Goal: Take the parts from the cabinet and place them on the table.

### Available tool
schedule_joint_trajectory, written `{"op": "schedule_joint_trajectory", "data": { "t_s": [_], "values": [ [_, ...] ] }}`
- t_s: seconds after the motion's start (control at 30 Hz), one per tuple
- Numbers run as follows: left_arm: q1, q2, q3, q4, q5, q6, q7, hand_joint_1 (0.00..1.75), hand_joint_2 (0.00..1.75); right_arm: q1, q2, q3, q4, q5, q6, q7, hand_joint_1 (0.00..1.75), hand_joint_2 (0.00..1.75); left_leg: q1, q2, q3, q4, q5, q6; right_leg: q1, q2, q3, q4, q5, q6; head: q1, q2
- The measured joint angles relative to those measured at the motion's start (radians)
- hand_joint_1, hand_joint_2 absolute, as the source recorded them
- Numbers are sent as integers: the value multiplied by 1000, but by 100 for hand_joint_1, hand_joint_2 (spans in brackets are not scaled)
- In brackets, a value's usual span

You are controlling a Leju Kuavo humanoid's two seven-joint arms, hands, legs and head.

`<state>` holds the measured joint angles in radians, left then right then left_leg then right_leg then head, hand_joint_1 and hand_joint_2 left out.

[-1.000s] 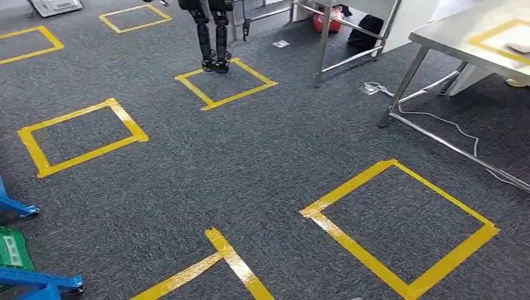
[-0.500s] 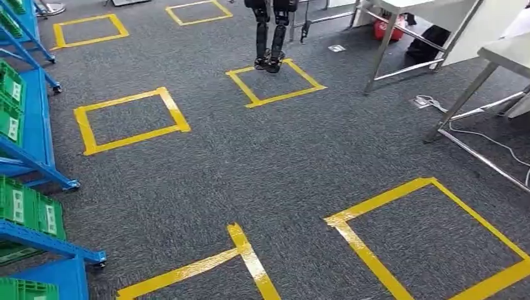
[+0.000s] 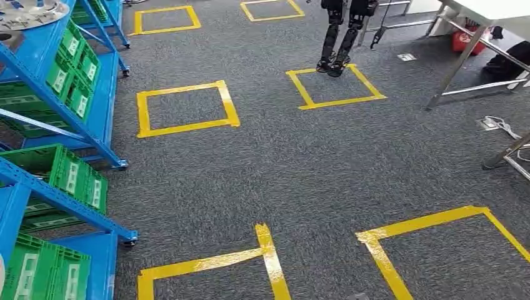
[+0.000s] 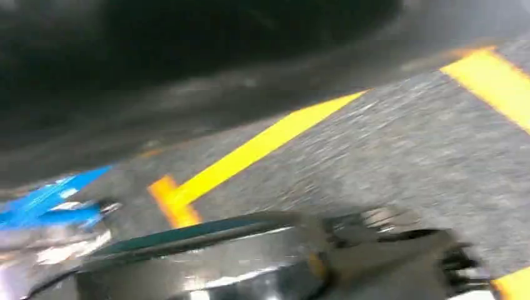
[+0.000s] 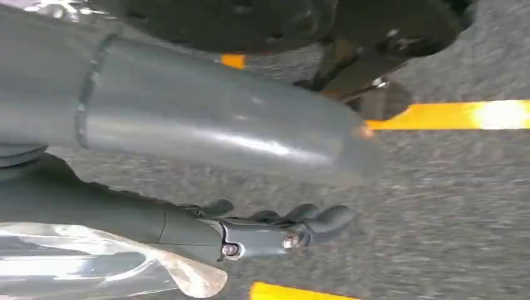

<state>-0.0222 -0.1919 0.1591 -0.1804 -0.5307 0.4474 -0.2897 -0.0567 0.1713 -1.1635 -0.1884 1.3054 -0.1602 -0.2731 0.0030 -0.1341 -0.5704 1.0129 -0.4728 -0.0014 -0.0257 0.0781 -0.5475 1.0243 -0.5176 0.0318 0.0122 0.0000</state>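
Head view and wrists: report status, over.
Right hand hanging over carpet, grasp unclear. Left hand blurred, cannot tell. Blue cabinet with green bins at left, not reached. Another robot's legs stand far ahead.

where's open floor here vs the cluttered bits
Open carpet runs between the yellow tape squares mid-room. Crowded: the blue rack with green bins along the left, and table legs with a cable on the right.

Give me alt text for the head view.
Grey carpet marked with yellow tape squares; blue shelving holding green crates stands on the left. Another robot's legs stand at a far square, and metal table legs rise at right.
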Motion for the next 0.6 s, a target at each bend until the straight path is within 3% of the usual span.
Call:
{"op": "schedule_joint_trajectory", "data": {
  "t_s": [0.07,0.1,0.13,0.17,0.2,0.23,0.27,0.3,0.37,0.4,0.43,0.57,0.6],
  "values": [
    [4,8,1,2,-12,-29,101,0,0,-5,0,1,0,10,4,35,0,0,3,-16,-4,3,-1,-9,-3,-22,4,-5,6,-12,-1,0],
    [4,9,2,2,-14,-49,148,0,0,-8,0,3,0,15,7,48,0,0,-1,40,-8,20,-13,-12,-2,-35,7,-7,5,-18,-2,0],
    [3,12,3,2,-14,-65,183,0,0,-8,0,5,0,19,10,58,0,0,-3,93,-33,75,-48,-17,1,-50,9,-7,2,-26,-13,0],
    [1,15,6,2,-14,-74,192,0,0,-6,0,5,0,21,11,66,0,0,-1,114,-74,158,-91,-21,5,-68,10,-7,-1,-30,-17,0],
    [0,18,7,2,-14,-81,204,0,0,-5,0,5,0,24,12,73,0,0,-1,121,-118,247,-129,-23,8,-89,11,-7,-3,-34,-16,0],
    [1,20,8,2,-14,-88,218,0,0,-5,-1,5,0,26,13,80,0,0,0,122,-150,311,-149,-24,9,-106,11,-7,-5,-35,-17,0],
    [2,22,8,2,-14,-95,232,0,0,-6,-1,6,0,27,13,85,0,0,1,123,-160,328,-145,-24,11,-121,12,-7,-7,-36,-16,0],
    [5,25,8,2,-14,-101,252,0,0,-8,-1,8,0,31,13,90,0,0,1,124,-145,301,-117,-22,12,-135,15,-7,-10,-36,-17,0],
    [7,29,9,2,-14,-110,282,0,0,-12,-1,15,0,38,16,103,0,0,-1,140,-62,139,-28,-12,15,-159,26,-7,-17,-34,-17,0],
    [7,33,9,2,-15,-113,296,0,0,-12,-1,17,0,40,17,108,0,0,-7,176,-15,49,9,-3,16,-171,33,-7,-22,-32,-17,0],
    [2,35,9,2,-18,-115,307,0,0,-12,0,20,0,42,15,113,0,0,-22,219,0,18,-11,1,22,-181,29,-6,-28,-24,-17,0],
    [7,41,9,2,-30,-119,321,0,0,-20,3,27,0,44,11,122,0,0,-24,174,-4,4,-3,21,22,-220,51,-16,-32,-3,-17,0],
    [9,41,9,2,-32,-119,323,0,0,-23,3,29,0,44,10,122,0,0,-15,164,7,-7,5,27,17,-180,44,-8,-44,3,-15,0]
  ]
}}
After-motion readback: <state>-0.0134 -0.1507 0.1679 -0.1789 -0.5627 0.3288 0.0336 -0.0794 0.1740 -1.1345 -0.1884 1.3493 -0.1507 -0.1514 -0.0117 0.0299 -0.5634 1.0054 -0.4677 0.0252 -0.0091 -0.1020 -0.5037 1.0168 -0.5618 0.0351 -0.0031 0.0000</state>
